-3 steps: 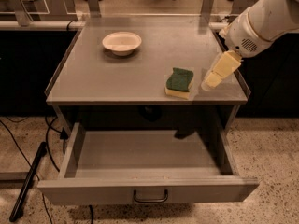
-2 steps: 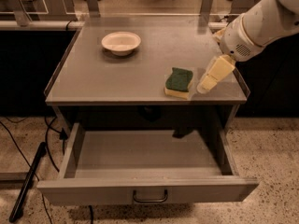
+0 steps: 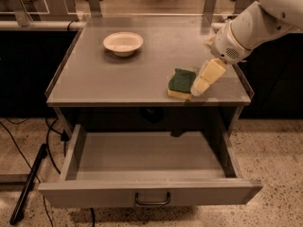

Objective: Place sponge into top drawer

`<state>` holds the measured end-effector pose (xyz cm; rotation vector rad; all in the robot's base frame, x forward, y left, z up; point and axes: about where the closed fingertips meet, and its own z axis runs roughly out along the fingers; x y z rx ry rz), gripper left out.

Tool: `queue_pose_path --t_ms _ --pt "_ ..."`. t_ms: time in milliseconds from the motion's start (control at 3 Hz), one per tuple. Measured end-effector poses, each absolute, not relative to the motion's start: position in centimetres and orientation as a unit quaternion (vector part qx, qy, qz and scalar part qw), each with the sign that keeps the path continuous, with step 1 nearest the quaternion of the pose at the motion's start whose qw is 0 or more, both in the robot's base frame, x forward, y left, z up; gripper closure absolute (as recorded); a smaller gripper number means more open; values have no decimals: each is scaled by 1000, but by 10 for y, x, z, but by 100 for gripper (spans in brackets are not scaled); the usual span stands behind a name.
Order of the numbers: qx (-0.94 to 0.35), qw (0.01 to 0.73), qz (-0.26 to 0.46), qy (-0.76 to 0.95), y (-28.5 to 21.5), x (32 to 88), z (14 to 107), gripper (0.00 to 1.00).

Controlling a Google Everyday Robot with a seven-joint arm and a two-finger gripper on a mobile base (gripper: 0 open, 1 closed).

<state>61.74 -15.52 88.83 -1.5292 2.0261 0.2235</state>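
a google everyday robot's white arm [image 3: 258, 25] reaches in from over the right edge of a grey metal bench [image 3: 137, 74], its pale yellow gripper [image 3: 197, 90] angled down toward the front right corner. the gripper's tip sits right at the right side of the sponge [image 3: 181, 82]; whether it touches the sponge cannot be told, and whether the gripper is open or closed cannot be told either.

the sponge lies flat on the bench top, dark green side up over pale yellow foam, close to the front edge and near the front right corner. it is not in the drawer.

the top drawer [image 3: 151, 193] stands pulled well out below the front edge of the bench, its grey floor in view and a small dark bar handle [image 3: 152, 199] at the centre of its front panel.

a cream round bowl [image 3: 123, 43] stands upright toward the back left of the bench top, well apart from the sponge. dark cables [image 3: 28, 183] trail across the speckled floor off the left edge.
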Motion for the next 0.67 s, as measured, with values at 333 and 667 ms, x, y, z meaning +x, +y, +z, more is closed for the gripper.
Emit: queue_pose_path --t_ms 333,667 --pt "-566 269 102 772 -145 619 876 0" --pt "-552 256 117 785 -134 617 864 0"
